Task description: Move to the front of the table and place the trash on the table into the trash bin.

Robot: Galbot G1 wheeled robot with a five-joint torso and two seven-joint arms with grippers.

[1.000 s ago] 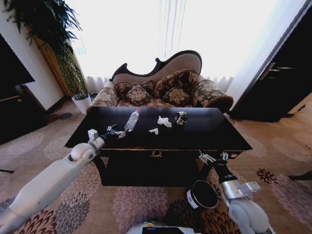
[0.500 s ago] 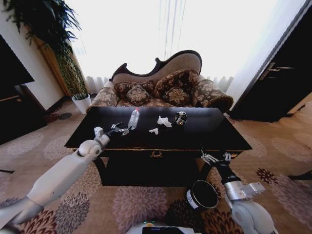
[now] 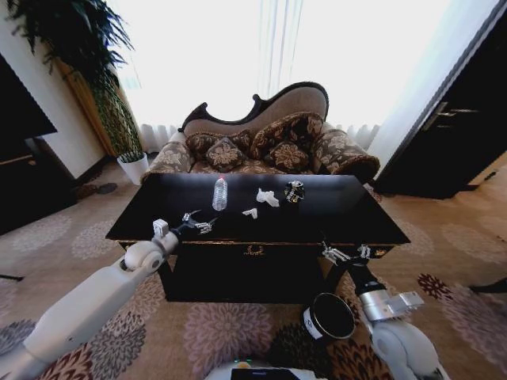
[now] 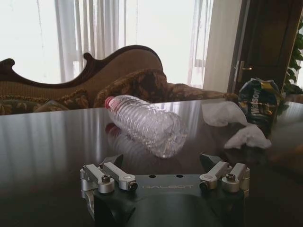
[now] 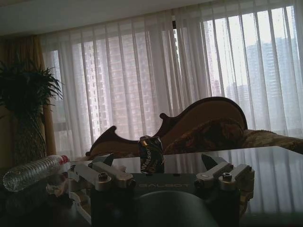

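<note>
Two paper wads, white and crumpled, on the glossy black worktop: larger wad toward the middle, smaller wad nearer the front edge. Just beside the larger one, toward the right, a crushed dark can, shiny, with lettering that reads roughly "Watson" in both wrist views. Left of the wads, apart from them, a clear ribbed plastic bottle with a red cap, lying on its side.

Left tool low over the front left part of the worktop, fingers spread wide, holding nothing, pointed at the bottle with bare reflective wood between. "GALBOT" stamped on its dark body in the left wrist view.

Right tool at the front right edge of the worktop, level with the gold trim, also spread wide and holding nothing.

Round dark bin with a pale rim and a white label on the patterned carpet, just in front of the worktop's right side and close beside the right arm; label text too small to read.

Plenty of bare worktop on the right half and along the front edge. Open carpet on both sides; a carved, patterned sofa close behind the far edge.
</note>
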